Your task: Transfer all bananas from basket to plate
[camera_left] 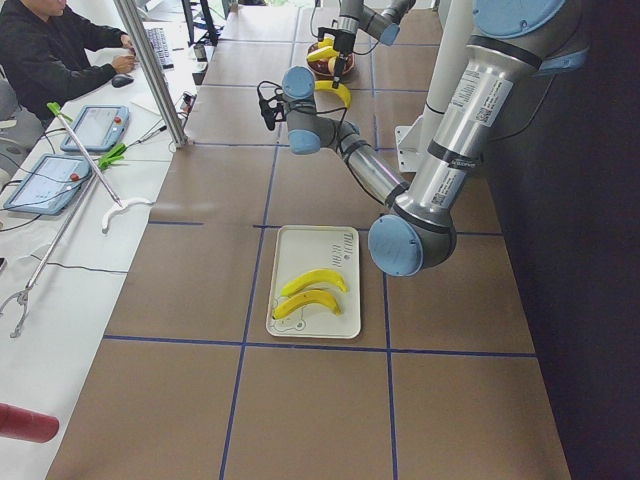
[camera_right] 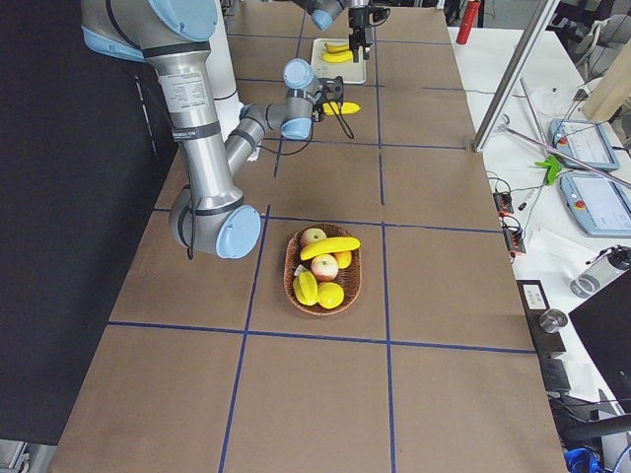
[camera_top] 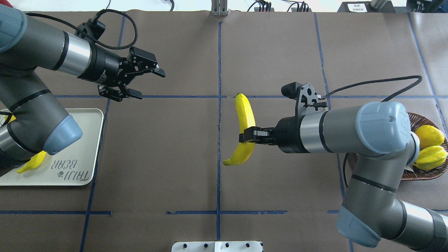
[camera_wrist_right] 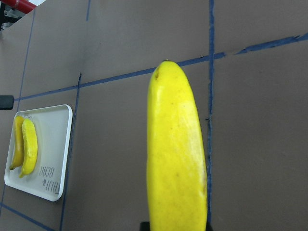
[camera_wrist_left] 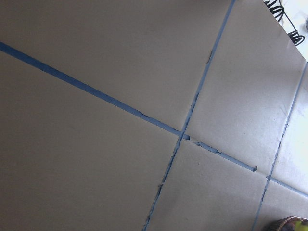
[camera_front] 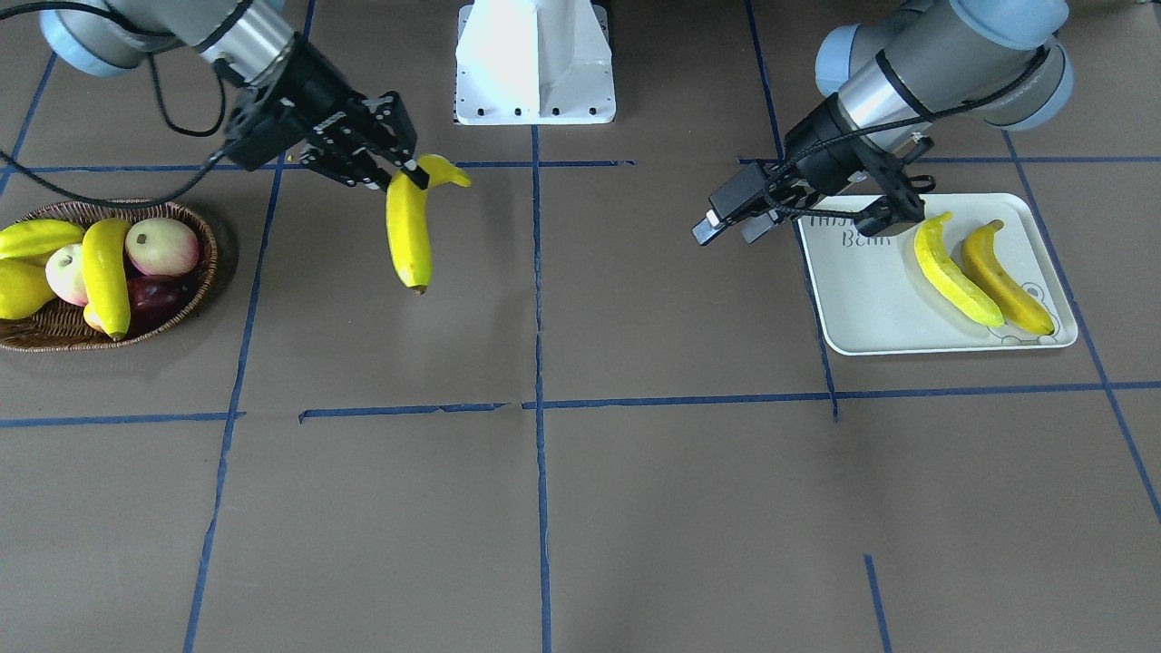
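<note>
My right gripper (camera_top: 245, 137) is shut on a yellow banana (camera_top: 244, 126) near its stem end and holds it above the table's middle; it is in the middle of the right wrist view (camera_wrist_right: 178, 159). My left gripper (camera_top: 151, 84) is open and empty, in the air beyond the plate (camera_top: 84, 140). Two bananas (camera_front: 952, 272) (camera_front: 1007, 281) lie side by side on the plate (camera_front: 862, 308). One banana (camera_front: 107, 277) lies in the wicker basket (camera_front: 186, 313), on top of other fruit.
The basket also holds two apples (camera_front: 163, 245), a dark red fruit (camera_front: 154, 295) and yellow non-banana fruit (camera_top: 428, 136). The robot's white base (camera_front: 535, 63) stands at the table's edge. Blue tape lines cross the brown table.
</note>
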